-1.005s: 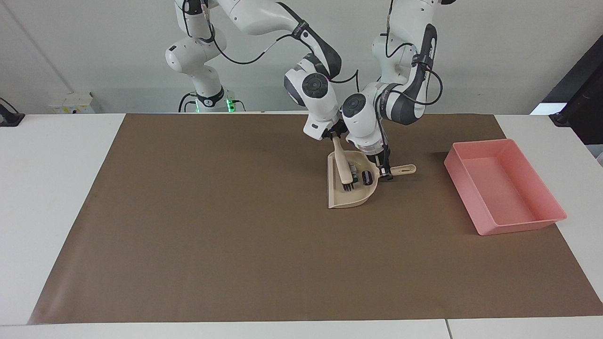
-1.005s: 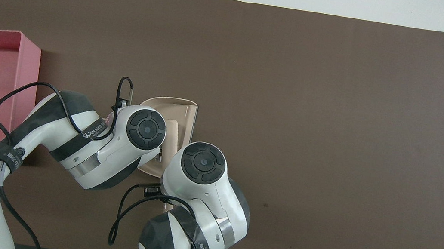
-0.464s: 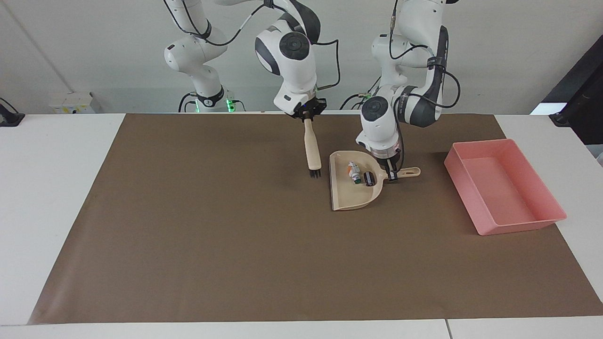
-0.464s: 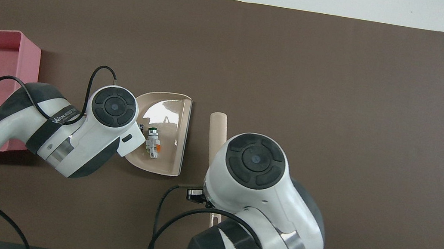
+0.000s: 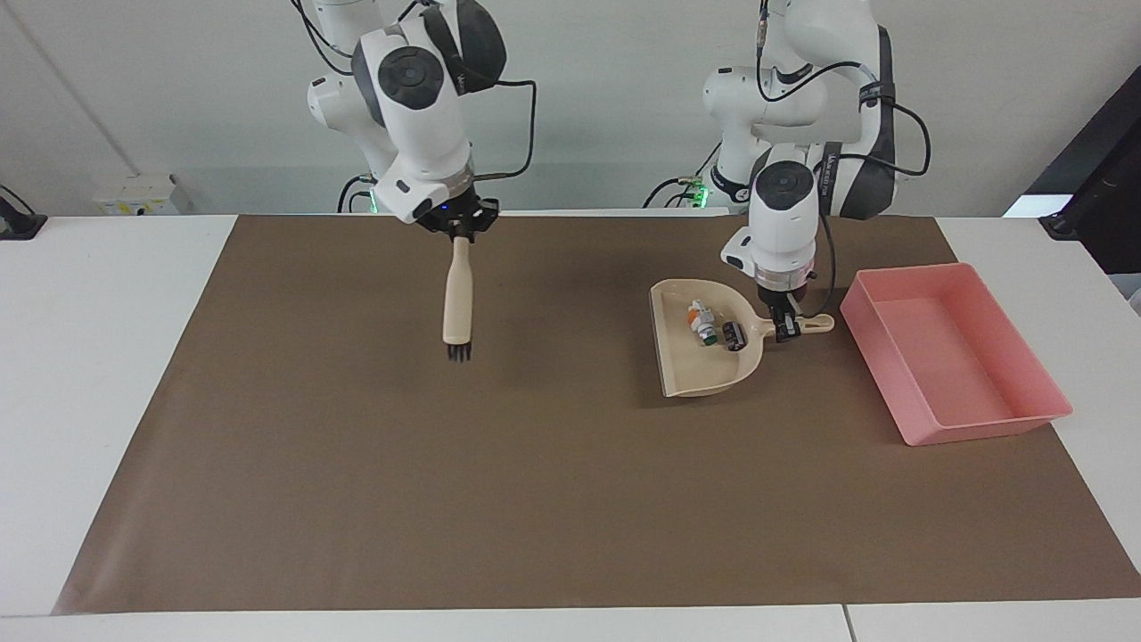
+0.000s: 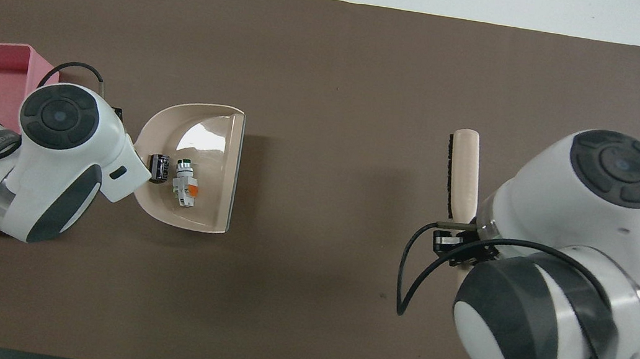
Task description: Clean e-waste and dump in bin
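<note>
So the left gripper (image 5: 785, 333) clamps the dustpan (image 5: 691, 374) handle — e-waste (image 5: 701, 323) inside — beside the bin (image 5: 980, 428); the right gripper (image 5: 459, 234) grips a brush (image 5: 457, 303) aloft.

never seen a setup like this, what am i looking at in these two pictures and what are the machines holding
These are two robot arms bolted at one end of a table, each ending in a two-finger gripper. One picture looks at them from across the table, so its sides are swapped; the other looks down from above their own end.

A brown mat covers most of the table. The left gripper is shut on the handle of a beige dustpan. In the pan lie two scraps of e-waste: a white piece with green marks and a dark block. Beside the pan, toward the left arm's end of the table, sits a shallow pink bin, with nothing visible in it.

The right gripper is shut on the handle of a small brush, which hangs bristles down over bare mat, apart from the pan.
</note>
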